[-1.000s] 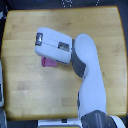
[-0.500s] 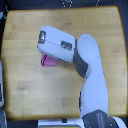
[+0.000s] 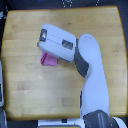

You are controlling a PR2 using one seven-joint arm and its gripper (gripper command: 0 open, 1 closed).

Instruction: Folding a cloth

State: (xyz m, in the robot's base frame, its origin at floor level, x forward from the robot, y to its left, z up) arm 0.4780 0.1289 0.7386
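Observation:
The pink cloth (image 3: 48, 60) lies on the wooden table (image 3: 25, 95), left of centre in the exterior view. It looks like a small bunched or folded patch, and its upper part is hidden under the arm. My gripper (image 3: 48, 49) hangs right over the cloth at the end of the white forearm (image 3: 87, 55), which reaches in from the bottom right. The white wrist housing (image 3: 57, 42) covers the fingers, so the jaws and any contact with the cloth stay hidden.
The table's edges run along the top and both sides of the view. A pale object (image 3: 1, 85) sits at the far left edge. Dark robot base parts (image 3: 100, 120) fill the bottom right.
The arm and its wrist housing have shifted slightly toward the exterior view's right. The cloth shows in nearly the same place beneath it.

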